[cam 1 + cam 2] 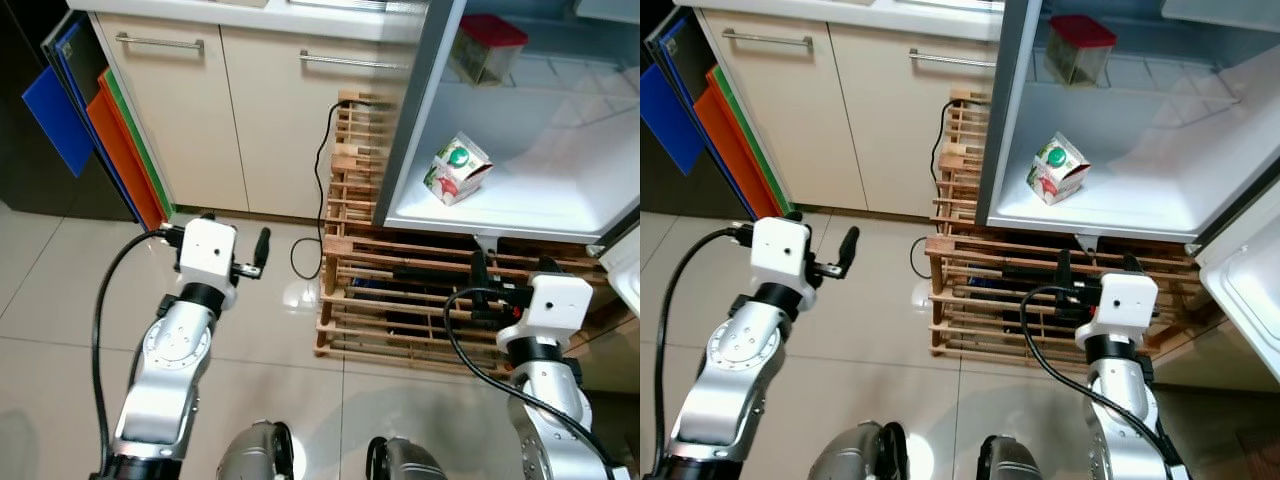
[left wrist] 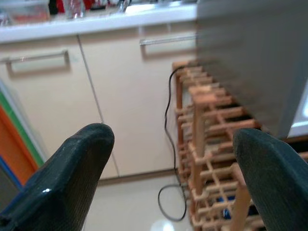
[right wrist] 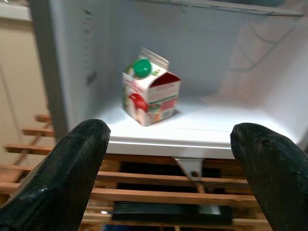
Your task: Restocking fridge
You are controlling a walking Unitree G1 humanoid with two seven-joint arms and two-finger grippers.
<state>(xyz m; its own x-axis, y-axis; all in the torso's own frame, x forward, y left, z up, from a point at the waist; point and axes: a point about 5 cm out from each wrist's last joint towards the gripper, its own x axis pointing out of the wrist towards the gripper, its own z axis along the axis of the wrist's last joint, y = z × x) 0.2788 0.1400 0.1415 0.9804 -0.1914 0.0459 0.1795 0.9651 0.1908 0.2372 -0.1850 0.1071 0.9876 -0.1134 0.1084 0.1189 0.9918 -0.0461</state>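
From the robot's head, the open white fridge (image 1: 560, 205) stands on a wooden slatted pallet (image 1: 400, 300). A small white juice carton with a green cap (image 1: 457, 170) sits upright on the bottom shelf of the fridge, near the front edge and close to the grey side wall. Higher up and further back in the fridge is a clear box with a red lid (image 1: 487, 45). Beside the fridge are cream cupboard doors with metal handles (image 1: 240, 110), and a black cable (image 1: 318, 190) hangs down in front of them to the tiled floor (image 1: 60, 290). Blue, orange and green flat boards (image 1: 95, 130) lean at the far end of the cupboards from the fridge. The left pincer (image 1: 262, 248) is held over the floor, well apart from the fridge. The right pincer (image 1: 476, 270) is over the pallet, just below the fridge's bottom shelf.

From the left wrist, the left pincer's two black fingers (image 2: 62, 183) are spread wide with nothing between them, pointing at the cupboards and pallet.

From the right wrist, the right pincer's fingers (image 3: 62, 178) are also wide apart and hold nothing. The carton sits in the fridge straight ahead of them.
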